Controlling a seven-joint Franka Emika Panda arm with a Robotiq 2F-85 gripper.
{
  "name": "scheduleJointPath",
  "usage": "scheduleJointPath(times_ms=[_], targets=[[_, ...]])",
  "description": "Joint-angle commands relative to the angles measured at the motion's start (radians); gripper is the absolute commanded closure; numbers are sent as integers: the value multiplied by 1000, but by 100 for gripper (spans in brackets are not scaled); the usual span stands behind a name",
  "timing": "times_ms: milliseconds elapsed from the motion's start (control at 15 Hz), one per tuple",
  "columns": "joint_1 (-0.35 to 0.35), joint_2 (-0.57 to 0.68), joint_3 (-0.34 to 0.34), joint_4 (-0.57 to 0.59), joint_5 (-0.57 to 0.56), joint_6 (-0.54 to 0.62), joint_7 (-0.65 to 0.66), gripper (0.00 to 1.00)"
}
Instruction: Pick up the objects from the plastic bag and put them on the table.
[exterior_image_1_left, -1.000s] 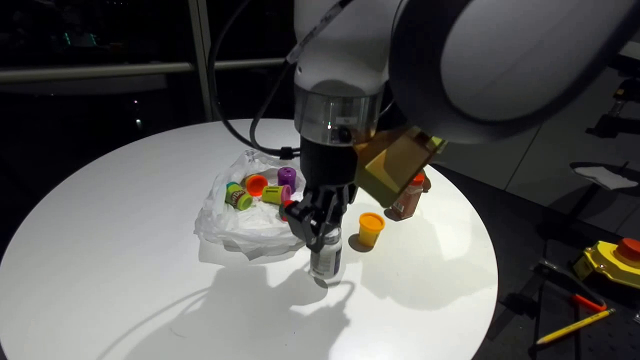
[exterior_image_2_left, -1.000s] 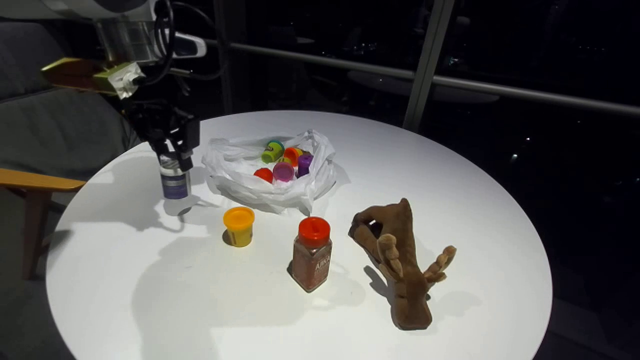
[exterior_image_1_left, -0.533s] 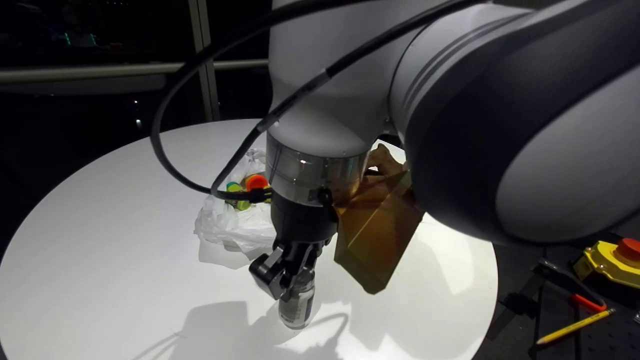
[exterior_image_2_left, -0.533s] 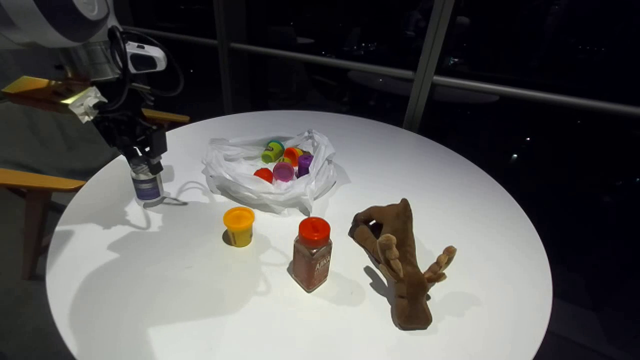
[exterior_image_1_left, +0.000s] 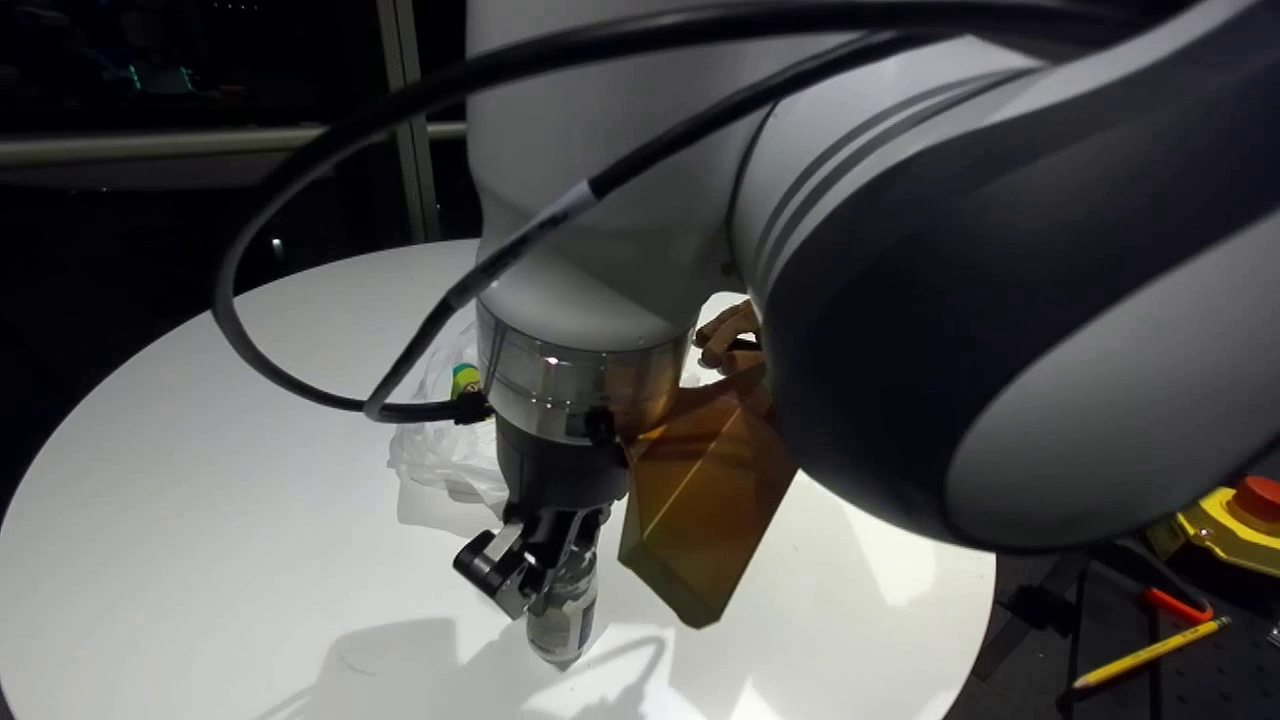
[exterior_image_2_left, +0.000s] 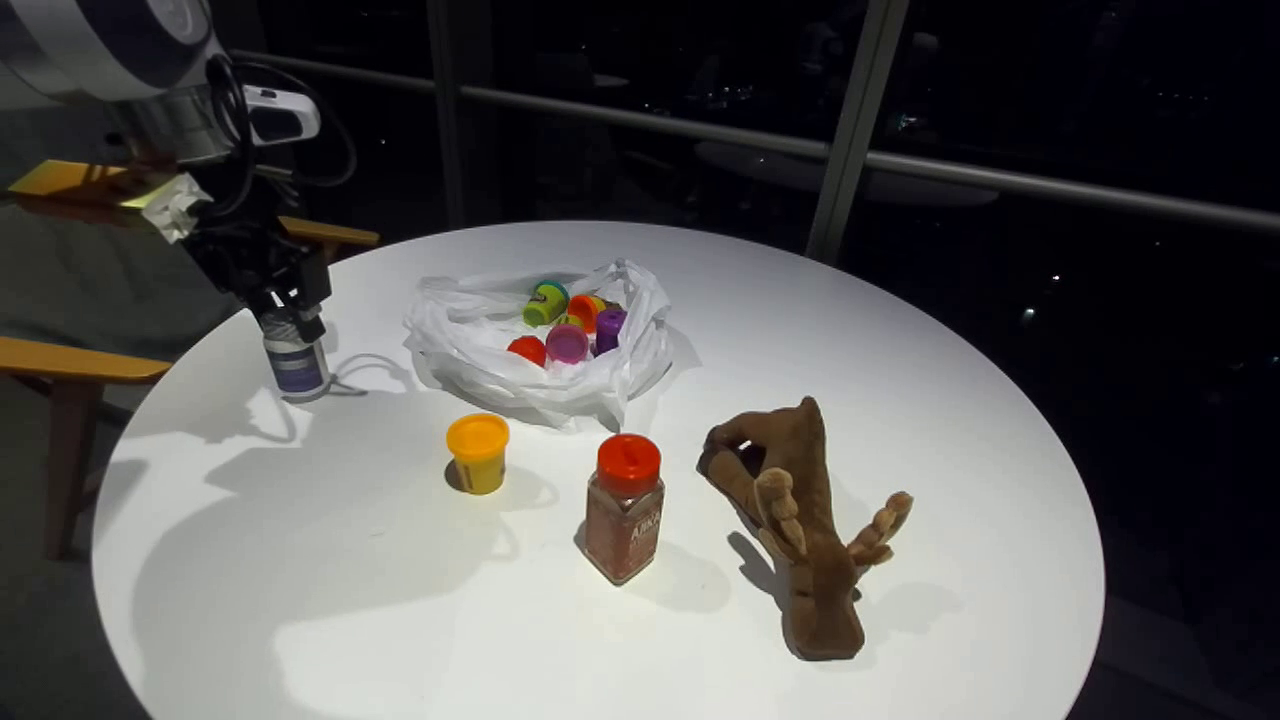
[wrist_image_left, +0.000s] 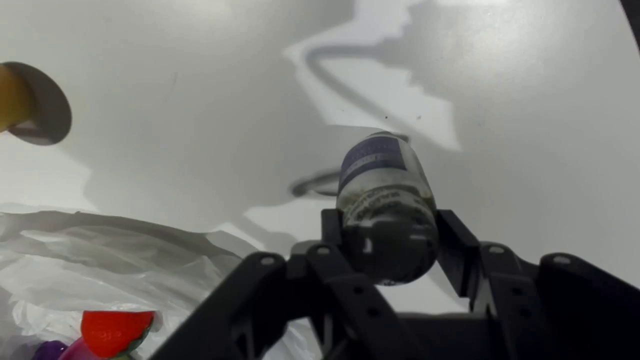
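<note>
My gripper (wrist_image_left: 391, 240) is shut on a small bottle (wrist_image_left: 379, 162) with a dark cap and a white and purple label. It grips the bottle round its capped end. The bottle also shows in both exterior views (exterior_image_1_left: 562, 622) (exterior_image_2_left: 298, 370), slightly tilted, low over the table (exterior_image_2_left: 400, 580). I cannot tell whether its base touches the table. The white plastic bag (exterior_image_2_left: 560, 393) lies open beside the gripper. It holds a green can (exterior_image_2_left: 545, 304), an orange-lidded can (exterior_image_2_left: 585, 313), a pink-lidded can (exterior_image_2_left: 567, 344), a purple item (exterior_image_2_left: 609, 330) and a red item (exterior_image_2_left: 527, 349). The arm partly hides the bag in an exterior view (exterior_image_1_left: 440, 455).
A yellow tub with an orange lid (exterior_image_2_left: 478, 455) stands on the table, with a red-lidded spice jar (exterior_image_2_left: 624, 510) and a brown plush toy (exterior_image_2_left: 815, 540) beyond it. The round table's edge is near the gripper. A wooden-armed chair (exterior_image_2_left: 80, 360) stands beside the table.
My gripper has carried the bottle away from the bag, toward the table's edge, and lowered it. In the last half second it moved only slightly and the bottle tilted more.
</note>
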Motion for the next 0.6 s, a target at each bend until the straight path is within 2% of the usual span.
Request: scheduleJointPath(times_ms=[0, 133, 267, 467, 533], targets=[[25, 52, -33, 64, -35, -31, 32, 67], [16, 65, -29, 81, -15, -37, 15, 23], [-1, 48, -19, 89, 8, -44, -2, 19], [-20, -4, -21, 105, 26, -44, -1, 0], [-37, -20, -14, 116, 43, -50, -13, 0]])
